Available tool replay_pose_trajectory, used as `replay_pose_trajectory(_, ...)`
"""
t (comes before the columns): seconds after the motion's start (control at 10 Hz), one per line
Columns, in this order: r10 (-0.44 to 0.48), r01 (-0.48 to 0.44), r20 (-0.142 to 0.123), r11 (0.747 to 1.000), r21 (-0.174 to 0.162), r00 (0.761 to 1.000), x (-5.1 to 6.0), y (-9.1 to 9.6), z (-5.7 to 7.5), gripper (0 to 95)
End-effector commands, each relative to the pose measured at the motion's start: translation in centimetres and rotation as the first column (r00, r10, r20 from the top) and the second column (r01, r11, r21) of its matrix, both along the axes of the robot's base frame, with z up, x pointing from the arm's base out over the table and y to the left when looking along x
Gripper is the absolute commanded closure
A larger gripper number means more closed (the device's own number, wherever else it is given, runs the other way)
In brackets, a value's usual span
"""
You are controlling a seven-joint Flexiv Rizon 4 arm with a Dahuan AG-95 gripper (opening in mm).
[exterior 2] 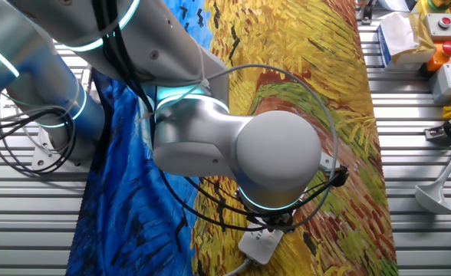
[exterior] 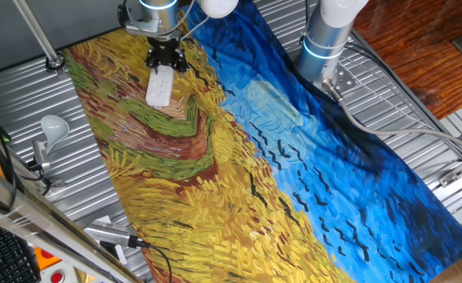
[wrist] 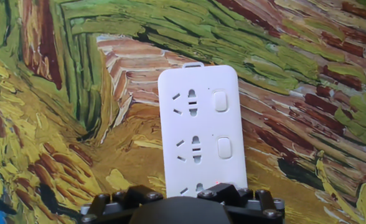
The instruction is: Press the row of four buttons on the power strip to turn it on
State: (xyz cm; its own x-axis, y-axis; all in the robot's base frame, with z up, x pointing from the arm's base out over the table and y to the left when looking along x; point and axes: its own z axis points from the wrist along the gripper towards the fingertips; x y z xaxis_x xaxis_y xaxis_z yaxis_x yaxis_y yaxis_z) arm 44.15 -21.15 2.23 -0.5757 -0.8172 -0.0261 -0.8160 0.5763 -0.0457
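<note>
The white power strip [wrist: 197, 130] lies flat on the painted cloth [exterior: 176, 181] near its far end, two of its buttons [wrist: 220, 101] visible along its right side, the gripper [exterior: 166, 58] poised over one end, finger opening impossible to tell.

You see a white power strip [wrist: 198, 127] with pale white buttons [wrist: 220, 101] and small dark slots, and the gripper [exterior: 166, 56] above it is black. It lies on a painted cloth [exterior: 239, 181] with thick brush strokes: yellow and gold with brown, red-brown and green bands on one side, and deep blue with light blue swirls and little black bird marks on the other. The arm [exterior 2: 233, 146] is silver grey with glowing light-blue rings, and the table [exterior: 27, 102] under the cloth is grey metal with stripes.
</note>
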Motion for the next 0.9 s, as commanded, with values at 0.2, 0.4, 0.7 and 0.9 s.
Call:
replay_pose_trajectory(0.2,-0.016,0.016,-0.011,1.000,-0.004,1.000,-0.4,0.4,1.6,19.0)
replay_pose_trajectory(0.4,-0.019,0.019,-0.012,1.000,0.000,1.000,-0.4,0.5,1.9,19.0)
replay_pose_trajectory(0.7,-0.017,0.017,-0.011,1.000,0.007,1.000,-0.5,0.7,2.3,0.0)
replay_pose_trajectory(0.9,-0.031,0.032,-0.010,0.999,0.017,0.999,-0.4,1.0,2.6,0.0)
